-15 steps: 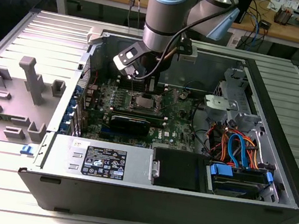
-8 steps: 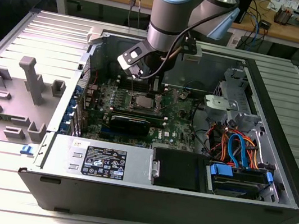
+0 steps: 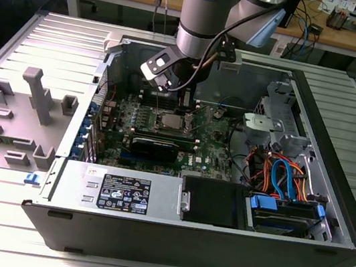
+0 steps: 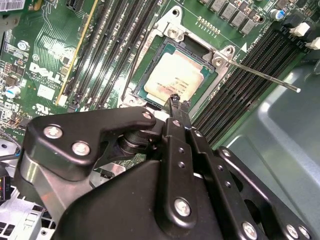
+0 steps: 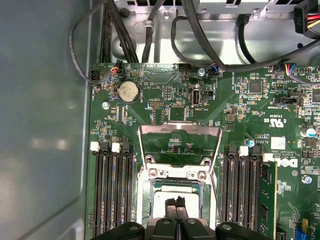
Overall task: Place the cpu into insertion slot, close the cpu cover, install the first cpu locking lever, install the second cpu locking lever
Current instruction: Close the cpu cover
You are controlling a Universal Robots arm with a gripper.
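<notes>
Nearest the lens in the second wrist view is the black matt-metal claw [image 4: 176, 101], built of flat link plates pinned with bright screws. Its two slim fingers are drawn together with nothing between them. The tips are poised just over one edge of the cpu [image 4: 172, 77], a small flat square chip with a dull silver metal top. I judge the closed tips sit there to nudge or check the chip rather than carry it.

The cpu lies flat and level inside the square insertion slot with its silvery metal rim [image 5: 176, 174], so the first step looks done. The cpu cover [image 5: 180, 129], a thin silvery square frame, stands swung up off the slot on its hinge (the green board shows through its large window), which leaves the chip bare from above.

A thin bright steel rod, one locking lever [image 4: 260, 75], juts free from a corner of the slot across the long black ribbed memory slots [image 4: 235, 94]. It is unlatched, as it must be for the cover to lift.

The glossy green circuit board [image 5: 165, 100] is studded with small components and a round silver coin cell [image 5: 127, 91]. It sits beside the smooth grey sheet-metal wall of the case [image 5: 45, 125]. In the exterior view the grey and pale-blue arm [image 3: 207, 16] reaches straight down into the opened case.
</notes>
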